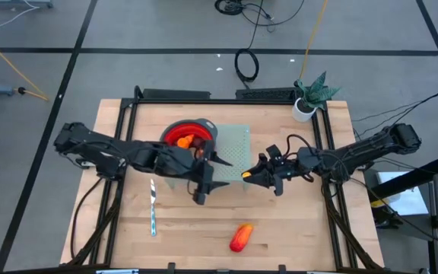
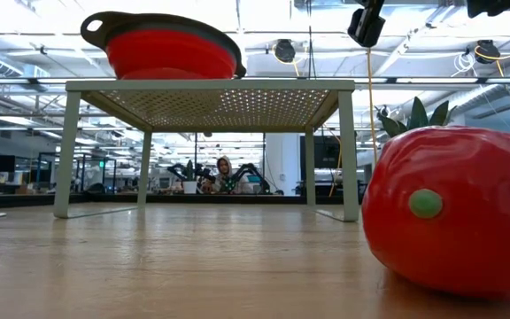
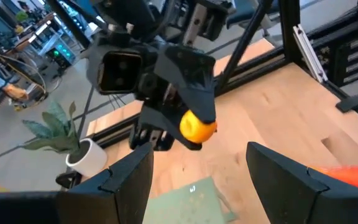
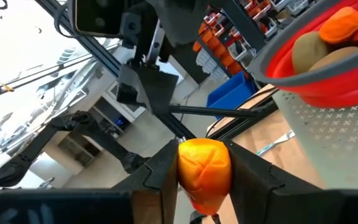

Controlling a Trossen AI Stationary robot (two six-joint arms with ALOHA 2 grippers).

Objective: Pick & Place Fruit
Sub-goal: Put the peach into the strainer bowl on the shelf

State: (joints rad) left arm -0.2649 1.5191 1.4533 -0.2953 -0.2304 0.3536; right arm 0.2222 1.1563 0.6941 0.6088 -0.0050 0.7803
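So the right gripper (image 1: 248, 176) sits just right of centre in the high view, jaws clamped on a small orange fruit (image 4: 204, 168), glossy and a bit lumpy, right off the right edge of the perforated green rack (image 1: 234, 144). The left gripper (image 1: 207, 176) is mid-frame beside it, jaws wide apart and holding nothing.

Plenty of bare wooden table (image 1: 295, 228) along the lower part. A silver knife (image 1: 152, 207) lies lower left, and an elongated red-orange fruit (image 1: 240, 237) sits bottom centre, well apart from both arms.

The red bowl (image 1: 182, 134) on the rack is partly covered by the left arm. It holds orange and brownish pieces that are hard to make out.
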